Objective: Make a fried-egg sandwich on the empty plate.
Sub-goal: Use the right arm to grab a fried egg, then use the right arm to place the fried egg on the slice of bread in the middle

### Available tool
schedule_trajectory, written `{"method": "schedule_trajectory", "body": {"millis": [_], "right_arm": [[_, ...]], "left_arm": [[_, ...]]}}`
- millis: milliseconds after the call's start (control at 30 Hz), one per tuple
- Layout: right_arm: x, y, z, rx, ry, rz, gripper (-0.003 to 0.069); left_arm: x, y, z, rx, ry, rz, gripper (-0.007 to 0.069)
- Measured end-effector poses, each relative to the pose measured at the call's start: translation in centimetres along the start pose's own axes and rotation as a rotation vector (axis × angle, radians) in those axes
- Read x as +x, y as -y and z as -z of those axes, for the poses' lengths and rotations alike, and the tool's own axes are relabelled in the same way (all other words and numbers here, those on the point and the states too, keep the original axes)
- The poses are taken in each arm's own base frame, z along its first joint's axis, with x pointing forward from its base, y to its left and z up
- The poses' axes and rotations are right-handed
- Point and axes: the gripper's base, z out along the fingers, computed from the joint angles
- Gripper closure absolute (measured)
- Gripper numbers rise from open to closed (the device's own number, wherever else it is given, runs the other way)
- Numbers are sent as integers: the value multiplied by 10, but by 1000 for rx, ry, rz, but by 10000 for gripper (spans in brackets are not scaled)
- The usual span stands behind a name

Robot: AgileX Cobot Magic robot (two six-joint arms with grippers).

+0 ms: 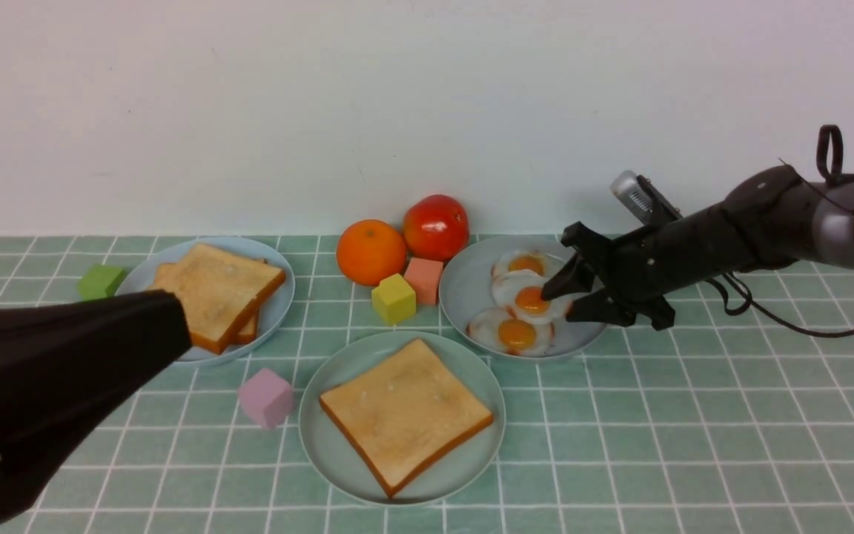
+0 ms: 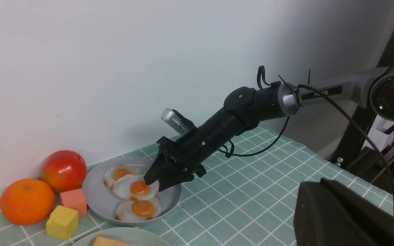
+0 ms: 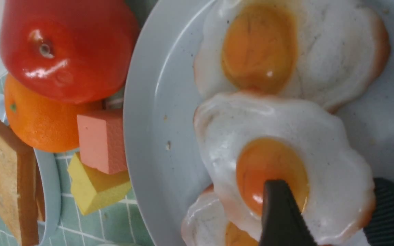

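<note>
Fried egg (image 1: 533, 300), middle of three, edge between parted right fingers (image 1: 562, 279)

Left claw (image 2: 315, 191) cut off at the corner, lower toast slice (image 1: 249, 330) mostly hidden beneath upper slice (image 1: 219, 293)

Fruit and blocks on a green-tiled desk (image 1: 694, 415): an orange (image 1: 370, 251) and a red fruit (image 1: 436, 226) are seen against the white wall (image 1: 249, 111), with a salmon cube (image 1: 424, 279) and a yellow cube (image 1: 394, 299) set just in front. A green cube (image 1: 101, 282) is placed beside a light-blue plate (image 1: 283, 302) stacked with toast slices (image 1: 219, 293). A lilac cube (image 1: 267, 398) is set nearer the front.
</note>
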Motion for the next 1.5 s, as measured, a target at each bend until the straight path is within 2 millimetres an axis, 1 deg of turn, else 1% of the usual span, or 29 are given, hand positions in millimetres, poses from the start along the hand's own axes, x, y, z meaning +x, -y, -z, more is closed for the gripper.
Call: {"method": "schedule_trajectory", "body": {"millis": [167, 233, 267, 333, 367, 533, 633, 700, 733, 767, 800, 867, 900, 933, 967, 1000, 1033, 1067, 1100, 1133, 1200, 1233, 1300, 1333, 1400, 1500], "right_arm": [[0, 0, 0, 1, 4, 8, 330], [0, 1, -1, 4, 6, 8, 392], [-1, 2, -2, 6, 7, 7, 438], [-1, 3, -3, 7, 10, 6, 504], [-1, 3, -3, 4, 13, 3, 522], [-2, 1, -1, -5, 15, 24, 531], [-2, -6, 5, -17, 15, 59, 539], [-4, -20, 20, -39, 31, 115, 584], [-4, -23, 24, -43, 35, 124, 589], [-5, -35, 38, -55, 55, 166, 589], [-5, -39, 43, -60, 61, 176, 589], [-3, -66, 76, -97, 90, 246, 589], [-1, -72, 83, -103, 89, 264, 589], [4, -82, 96, -120, 78, 299, 589], [10, -91, 105, -133, 60, 326, 589], [11, -93, 107, -136, 63, 331, 589], [23, -101, 114, -145, 19, 368, 589], [36, -108, 116, -150, -23, 394, 589], [40, -110, 116, -153, -38, 400, 589], [59, -117, 111, -160, -103, 425, 589], [79, -117, 100, -158, -185, 431, 589], [96, -120, 89, -158, -246, 442, 589], [114, -119, 72, -149, -316, 447, 589], [121, -118, 64, -146, -343, 445, 589], [128, -117, 49, -150, -363, 421, 589], [128, -112, 30, -163, -349, 366, 589]], "left_arm": [[0, 0, 0, 1, -5, 10, 637], [1, 0, 0, 2, -7, 19, 637], [1, 0, 0, 1, -11, 21, 637], [1, 0, 0, 0, -16, 25, 637], [2, 0, 0, -1, -22, 27, 637], [5, -1, 0, -11, -57, 32, 637], [8, -2, 0, -21, -92, 35, 636], [12, -3, 1, -33, -131, 35, 634], [12, -3, 1, -34, -133, 35, 634], [14, -3, 1, -40, -153, 35, 633], [14, -3, 1, -41, -157, 35, 632], [16, -5, 2, -53, -179, 19, 629], [17, -5, 2, -57, -185, 11, 630], [18, -6, 2, -65, -198, -1, 630], [19, -7, 2, -72, -209, -12, 630], [19, -7, 2, -75, -212, -16, 630], [21, -8, 3, -86, -232, -29, 630], [22, -9, 3, -92, -245, -34, 628], [22, -9, 3, -93, -246, -35, 628], [23, -9, 3, -98, -258, -37, 627], [23, -9, 4, -100, -263, -39, 627], [24, -10, 4, -103, -269, -39, 627], [24, -10, 4, -104, -274, -39, 626], [24, -10, 4, -105, -275, -39, 625], [24, -10, 4, -105, -275, -39, 624], [25, -10, 4, -103, -278, -32, 624]]}}
